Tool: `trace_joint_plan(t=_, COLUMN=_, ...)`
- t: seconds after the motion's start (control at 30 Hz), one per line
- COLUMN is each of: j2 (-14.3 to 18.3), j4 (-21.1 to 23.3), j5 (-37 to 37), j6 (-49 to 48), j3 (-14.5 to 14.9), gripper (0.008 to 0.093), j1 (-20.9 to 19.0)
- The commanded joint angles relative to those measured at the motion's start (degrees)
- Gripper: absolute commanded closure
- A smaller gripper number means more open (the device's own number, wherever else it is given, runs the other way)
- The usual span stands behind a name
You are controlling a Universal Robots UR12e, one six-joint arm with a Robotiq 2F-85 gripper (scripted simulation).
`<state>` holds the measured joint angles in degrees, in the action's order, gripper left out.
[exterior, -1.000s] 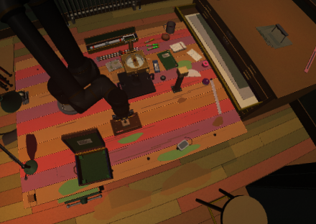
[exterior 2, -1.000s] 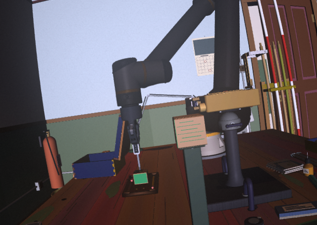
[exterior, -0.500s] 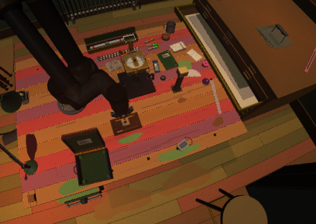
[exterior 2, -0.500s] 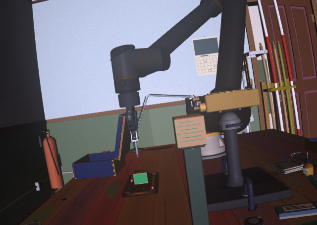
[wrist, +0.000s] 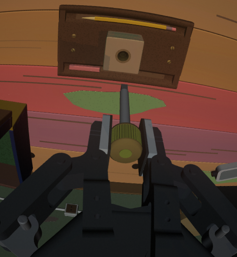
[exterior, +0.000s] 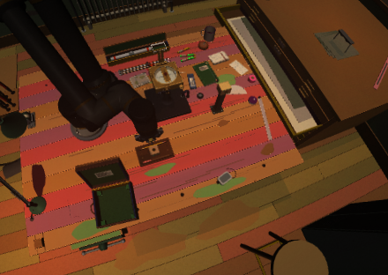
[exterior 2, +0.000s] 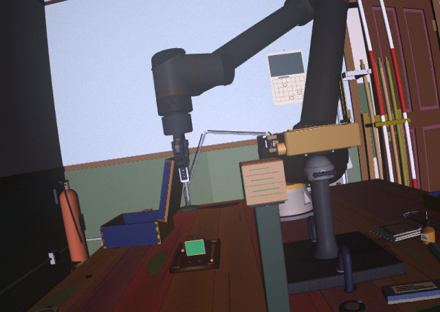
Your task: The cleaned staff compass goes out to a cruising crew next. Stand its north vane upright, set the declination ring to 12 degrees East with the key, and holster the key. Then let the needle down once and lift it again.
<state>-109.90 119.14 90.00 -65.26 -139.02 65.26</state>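
Observation:
The staff compass [exterior: 165, 75] is partly hidden by my arm in the second side camera, where only its brass box [exterior 2: 320, 138] on the grey post shows. From the side camera its round dial faces up on a dark base plate [exterior: 169, 105]. The key [wrist: 125, 134] has a knurled brass head and a thin grey shaft pointing down. Below it sits the key holster [wrist: 123, 52], a tan block with a round socket on a brown tray [exterior: 154, 151]. The key hangs well above the block [exterior 2: 195, 247]. My gripper [wrist: 126, 141] is closed around the key's head.
An open blue case [exterior 2: 140, 223] with a raised lid stands close on the left of the tray. A pencil [wrist: 129, 22] lies in the tray. A post with a tan card [exterior 2: 263, 182] rises in front of the compass. A small grey tag [exterior: 225, 177] lies on the bench.

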Motion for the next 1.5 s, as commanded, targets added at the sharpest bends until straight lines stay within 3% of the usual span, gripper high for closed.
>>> trace_joint_plan(t=0.0, j2=-0.1, j4=-0.1, j5=0.0, j6=0.0, j3=0.1, gripper=0.0934, j1=0.0)
trace_joint_plan(t=0.57, j2=-0.4, j4=-1.3, j5=-0.1, j6=-0.1, j3=0.7, gripper=0.0934, j1=0.1)
trace_joint_plan(t=0.8, j2=0.9, j4=-5.4, j5=-1.8, j6=-1.2, j3=2.4, gripper=0.0934, j1=1.2)
trace_joint_plan(t=1.1, j2=7.1, j4=-19.6, j5=-6.7, j6=-5.6, j3=8.2, gripper=0.0934, j1=4.5)
trace_joint_plan(t=1.47, j2=21.8, j4=-44.2, j5=-12.3, j6=-13.9, j3=17.8, gripper=0.0934, j1=8.4)
